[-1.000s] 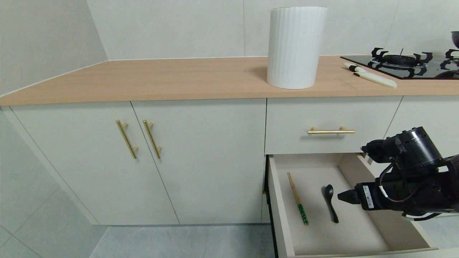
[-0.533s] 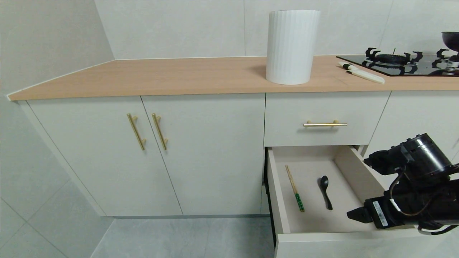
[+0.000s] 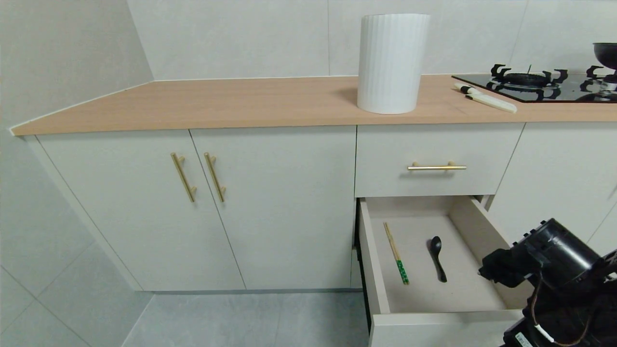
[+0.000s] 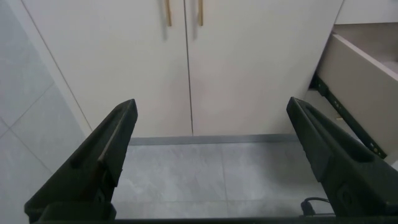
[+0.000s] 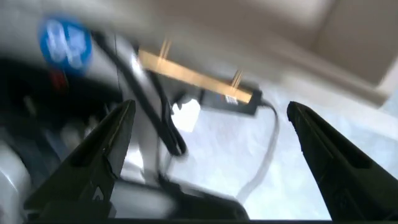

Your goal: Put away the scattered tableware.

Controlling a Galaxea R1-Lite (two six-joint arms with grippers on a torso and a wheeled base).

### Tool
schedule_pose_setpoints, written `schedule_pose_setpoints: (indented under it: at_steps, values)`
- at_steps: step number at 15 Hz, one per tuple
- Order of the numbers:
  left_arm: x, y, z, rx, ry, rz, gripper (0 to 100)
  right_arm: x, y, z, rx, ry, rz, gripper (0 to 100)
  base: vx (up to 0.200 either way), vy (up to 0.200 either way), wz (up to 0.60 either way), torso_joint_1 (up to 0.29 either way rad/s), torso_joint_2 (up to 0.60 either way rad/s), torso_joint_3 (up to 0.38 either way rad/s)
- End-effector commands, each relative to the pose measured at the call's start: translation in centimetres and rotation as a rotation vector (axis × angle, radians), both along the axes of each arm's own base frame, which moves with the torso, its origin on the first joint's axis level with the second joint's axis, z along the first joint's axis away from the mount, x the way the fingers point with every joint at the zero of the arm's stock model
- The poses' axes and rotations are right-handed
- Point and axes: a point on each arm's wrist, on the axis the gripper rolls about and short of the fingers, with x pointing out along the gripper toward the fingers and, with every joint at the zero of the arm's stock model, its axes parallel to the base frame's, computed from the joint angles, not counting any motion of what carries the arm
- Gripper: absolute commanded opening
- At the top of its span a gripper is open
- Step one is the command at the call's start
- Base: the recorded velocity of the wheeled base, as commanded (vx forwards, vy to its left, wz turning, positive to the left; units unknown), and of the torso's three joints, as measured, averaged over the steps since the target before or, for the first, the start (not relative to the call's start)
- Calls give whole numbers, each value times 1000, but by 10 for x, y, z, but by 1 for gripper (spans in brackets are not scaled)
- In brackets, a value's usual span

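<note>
**Q:** Where does the tableware lie?

**A:** In the open drawer (image 3: 443, 319) under the countertop (image 3: 241, 103). A pair of chopsticks (image 3: 396, 260) with green ends lies lengthwise near the drawer's left wall. A black spoon (image 3: 436, 258) lies just beside them toward the middle, not touching them. A pale knife (image 3: 486, 100) lies on the countertop between a white ribbed canister (image 3: 391, 62) and the hob (image 3: 540, 86).

**Q:** And the claws?

**A:** The left gripper (image 4: 211, 109) has its fingers spread wide with nothing between them, and it faces the cabinet doors (image 4: 249, 56) low down near the floor. The right gripper (image 5: 211, 111) is likewise spread wide and empty, and what lies beyond it is blurred. The right arm (image 3: 549, 260) sits at the drawer's right front corner.
</note>
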Motion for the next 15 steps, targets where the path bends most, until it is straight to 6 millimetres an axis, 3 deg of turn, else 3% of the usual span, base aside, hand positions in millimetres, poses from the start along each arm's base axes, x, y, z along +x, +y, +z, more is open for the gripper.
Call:
schedule_pose_setpoints:
  at_steps: [1,7,15]
  values:
    - [0,0,0,0,1,0,100,-2,2,-5,-14,22,19,100,0,0,0,0,0,0]
    - [0,0,0,0,1,-1,100,10,11,-40,-125,158,38,100,0,0,0,0,0,0]
    - [0,0,0,0,1,-1,100,33,16,-45,-68,86,-54,100,0,0,0,0,0,0]
